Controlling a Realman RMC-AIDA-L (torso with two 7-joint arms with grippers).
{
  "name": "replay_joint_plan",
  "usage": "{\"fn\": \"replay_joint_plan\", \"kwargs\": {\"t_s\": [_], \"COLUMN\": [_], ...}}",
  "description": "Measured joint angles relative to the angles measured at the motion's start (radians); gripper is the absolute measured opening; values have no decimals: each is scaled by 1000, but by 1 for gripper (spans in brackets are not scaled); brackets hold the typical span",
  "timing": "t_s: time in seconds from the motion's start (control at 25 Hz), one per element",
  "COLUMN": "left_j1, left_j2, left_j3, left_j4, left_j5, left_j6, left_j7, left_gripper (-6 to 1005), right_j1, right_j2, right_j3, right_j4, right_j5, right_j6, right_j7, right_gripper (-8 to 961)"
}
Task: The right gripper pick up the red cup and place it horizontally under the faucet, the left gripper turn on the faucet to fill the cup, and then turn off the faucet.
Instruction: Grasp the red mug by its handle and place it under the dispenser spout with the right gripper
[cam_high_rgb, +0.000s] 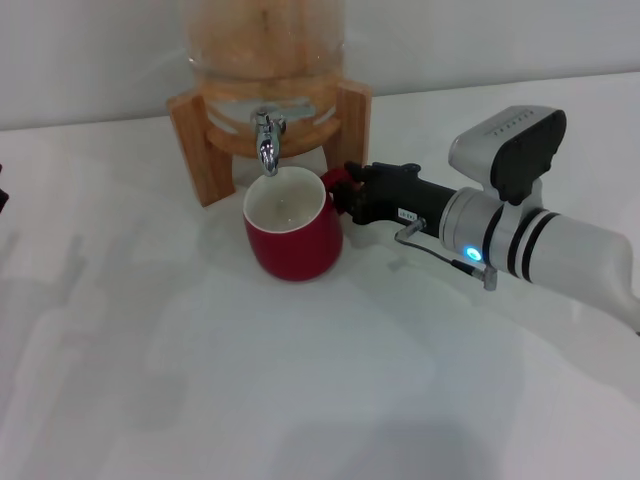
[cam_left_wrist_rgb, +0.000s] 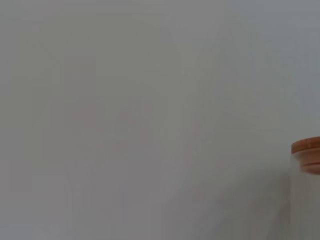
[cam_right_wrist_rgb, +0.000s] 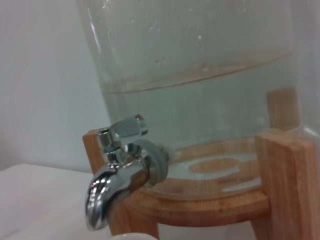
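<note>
The right gripper (cam_high_rgb: 345, 190) reaches in from the right, low over the table (cam_high_rgb: 300, 380), its black fingers clamped on the red handle of the cup (cam_high_rgb: 293, 235). The cup is held slightly tilted just left of the fingertips, its white inside open to the top. Its rim sits directly below the spout of the faucet (cam_high_rgb: 267, 140), with a small gap between spout and rim. The faucet juts from the front of a glass dispenser (cam_high_rgb: 265, 40) resting on a wooden stand (cam_high_rgb: 200, 150) behind the cup. In the right wrist view the faucet (cam_right_wrist_rgb: 117, 172) shows close up, its lever lying sideways above the downturned spout, and the dispenser (cam_right_wrist_rgb: 195, 75) is partly full of water. The left gripper is out of sight; its wrist view shows only a blank wall and a wooden lid edge (cam_left_wrist_rgb: 307, 146).
</note>
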Motion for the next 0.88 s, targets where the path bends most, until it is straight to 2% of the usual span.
{"fn": "replay_joint_plan", "kwargs": {"t_s": [0.16, 0.88], "left_j1": [0, -1], "left_j2": [0, -2], "left_j3": [0, 0], "left_j4": [0, -2], "left_j5": [0, 0], "left_j6": [0, 0], "left_j7": [0, 0], "left_gripper": [848, 848], "right_j1": [10, 23], "right_j2": [0, 0], "right_j3": [-48, -45], "right_j4": [0, 10], "right_j5": [53, 80], "right_j6": [0, 0], "right_j7": [-7, -10], "right_gripper": [296, 297]}}
